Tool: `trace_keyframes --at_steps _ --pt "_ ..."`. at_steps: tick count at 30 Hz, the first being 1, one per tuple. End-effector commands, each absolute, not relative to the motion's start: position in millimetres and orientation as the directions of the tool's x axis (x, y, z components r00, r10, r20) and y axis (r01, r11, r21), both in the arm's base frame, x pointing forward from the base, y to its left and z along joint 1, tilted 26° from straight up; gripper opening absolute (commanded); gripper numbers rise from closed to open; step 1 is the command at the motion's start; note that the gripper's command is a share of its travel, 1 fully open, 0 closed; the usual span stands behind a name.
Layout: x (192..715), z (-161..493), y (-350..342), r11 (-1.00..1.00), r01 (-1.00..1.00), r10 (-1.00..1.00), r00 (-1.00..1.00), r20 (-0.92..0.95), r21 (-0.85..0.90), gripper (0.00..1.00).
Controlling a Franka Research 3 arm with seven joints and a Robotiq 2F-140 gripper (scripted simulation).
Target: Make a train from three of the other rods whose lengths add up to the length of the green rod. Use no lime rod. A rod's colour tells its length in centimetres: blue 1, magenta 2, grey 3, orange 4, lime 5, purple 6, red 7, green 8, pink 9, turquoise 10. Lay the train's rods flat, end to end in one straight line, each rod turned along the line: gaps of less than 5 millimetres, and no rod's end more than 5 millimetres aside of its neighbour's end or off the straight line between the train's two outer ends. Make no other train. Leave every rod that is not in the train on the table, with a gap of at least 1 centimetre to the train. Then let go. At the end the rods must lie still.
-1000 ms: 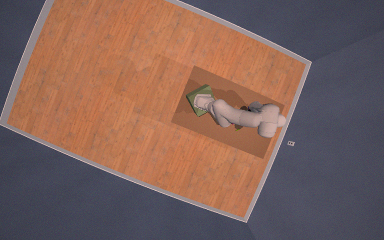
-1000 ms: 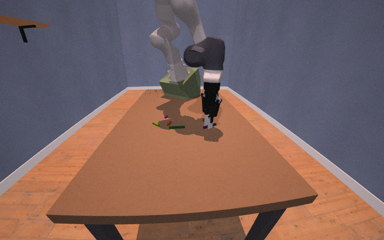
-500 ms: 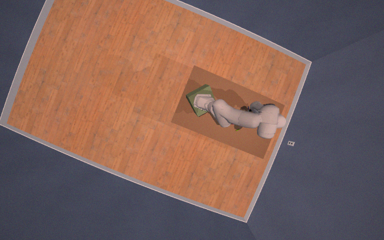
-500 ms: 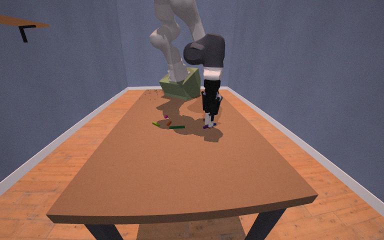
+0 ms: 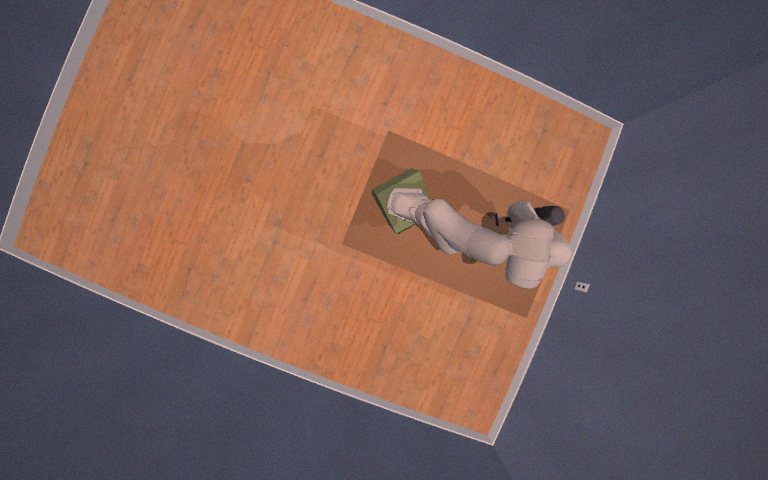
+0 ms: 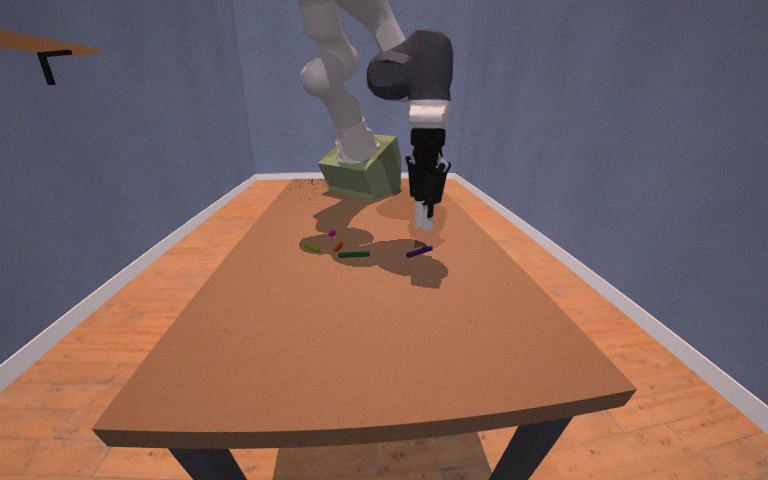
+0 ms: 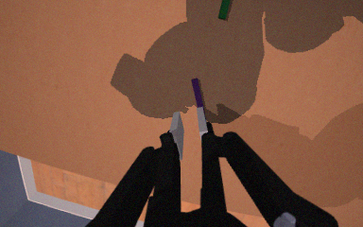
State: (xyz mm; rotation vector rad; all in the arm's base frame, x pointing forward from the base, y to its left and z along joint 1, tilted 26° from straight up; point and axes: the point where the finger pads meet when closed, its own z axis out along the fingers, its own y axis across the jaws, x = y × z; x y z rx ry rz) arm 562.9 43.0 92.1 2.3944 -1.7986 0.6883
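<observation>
A purple rod (image 6: 417, 251) lies flat on the table at the right of the group. Its right tip (image 6: 429, 247) looks dark blue, and I cannot tell whether that is a separate blue rod. My gripper (image 6: 423, 224) hangs a little above and behind the purple rod, with its fingers slightly apart and nothing between them. In the wrist view the purple rod (image 7: 197, 92) lies just past the fingertips, and its near end is hidden behind the right finger. The green rod (image 6: 353, 254) lies to the left and also shows in the wrist view (image 7: 224, 9). An orange rod (image 6: 338, 246), a lime rod (image 6: 312, 247) and a magenta rod (image 6: 331, 233) lie further left.
The arm's green base block (image 6: 362, 169) stands at the far end of the table. From above, the arm (image 5: 481, 237) covers most of the rods, and only the purple rod (image 5: 497, 218) shows beside it.
</observation>
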Motion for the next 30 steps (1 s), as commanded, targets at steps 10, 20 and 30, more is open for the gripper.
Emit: trace_keyframes --at_steps 10,20,30 --pt "550.5 102.2 40.5 -0.309 -0.934 -0.887 0.216 0.407 -0.179 1.00" --pt "550.5 102.2 40.5 -0.309 -0.934 -0.887 0.216 0.407 -0.179 1.00" --pt "550.5 102.3 40.6 -0.309 -0.934 -0.887 0.216 0.407 -0.179 1.00"
